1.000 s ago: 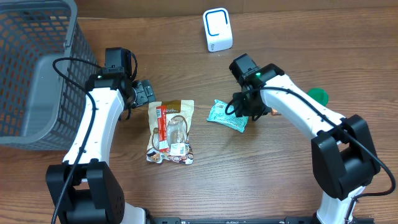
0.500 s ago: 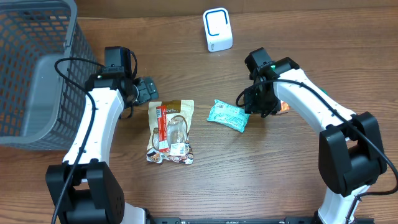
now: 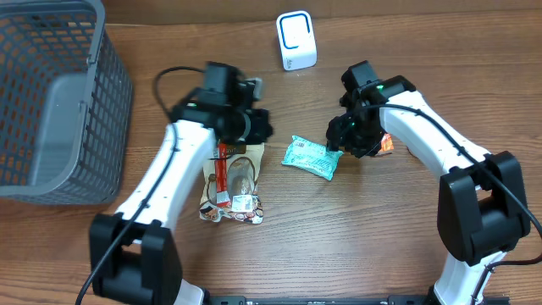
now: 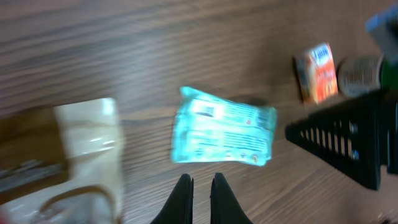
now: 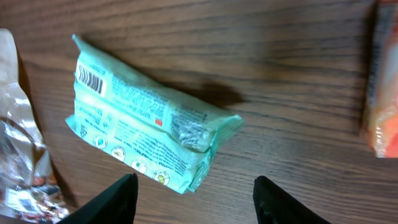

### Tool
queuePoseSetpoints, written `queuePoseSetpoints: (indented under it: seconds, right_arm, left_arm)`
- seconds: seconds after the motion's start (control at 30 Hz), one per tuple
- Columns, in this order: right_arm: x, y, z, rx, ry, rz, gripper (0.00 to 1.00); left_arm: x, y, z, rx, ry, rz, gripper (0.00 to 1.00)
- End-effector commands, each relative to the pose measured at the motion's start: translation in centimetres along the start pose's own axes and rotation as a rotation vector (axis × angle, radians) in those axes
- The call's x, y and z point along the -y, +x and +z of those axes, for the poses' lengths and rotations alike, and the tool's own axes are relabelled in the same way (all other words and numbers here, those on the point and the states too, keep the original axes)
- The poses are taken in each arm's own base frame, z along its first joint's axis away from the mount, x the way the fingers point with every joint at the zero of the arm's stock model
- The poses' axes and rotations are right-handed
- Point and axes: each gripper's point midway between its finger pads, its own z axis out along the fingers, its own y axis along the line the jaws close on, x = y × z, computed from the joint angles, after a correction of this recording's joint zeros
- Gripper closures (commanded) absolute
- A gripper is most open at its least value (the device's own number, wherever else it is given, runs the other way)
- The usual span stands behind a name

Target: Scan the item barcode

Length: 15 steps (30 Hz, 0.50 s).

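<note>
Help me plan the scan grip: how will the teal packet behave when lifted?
The teal packet looks like a soft, crimped film pouch, so it will probably flex or sag rather than stay stiff. Its glossy wrapper may slip in a light pinch. It lies flat, so it is unlikely to roll.

We see a brown wood-grain counter (image 3: pixel 356 246). On its left side stands a grey mesh basket (image 3: pixel 51 93), running out of the overhead view. Near the far edge, about the middle, sits a white scanner (image 3: pixel 296 40). Toward the centre a clear bag (image 3: pixel 235 186) with a brown top lies flat. Just to its right, not touching it, lies a teal packet (image 3: pixel 311 158) with its barcode (image 5: pixel 90 81) facing up. Further right lies a small orange packet (image 4: pixel 317 71), apart from the teal one.
</note>
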Motion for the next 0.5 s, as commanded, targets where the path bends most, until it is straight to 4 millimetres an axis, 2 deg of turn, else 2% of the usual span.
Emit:
queuePoseSetpoints:
  seconds: [0.0, 0.13, 0.27, 0.47]
  right_arm:
    - [0.1, -0.6, -1.3, 0.028, -0.042, 0.042, 0.39]
    - [0.1, -0.9, -1.4, 0.03, -0.067, 0.062, 0.39]
    - [0.0, -0.5, -0.9, 0.014, -0.083, 0.067, 0.39]
    - [0.0, 0.5, 1.7, -0.008, -0.146, 0.116, 0.39]
  left_arm:
    - [0.7, 0.0, 2.3, -0.008, -0.061, 0.02, 0.96]
    - [1.8, -0.3, 5.4, -0.01, -0.035, 0.032, 0.94]
    - [1.7, 0.2, 8.6, -0.042, -0.023, 0.015, 0.96]
    - [1.9, 1.6, 11.8, -0.114, 0.053, -0.001, 0.96]
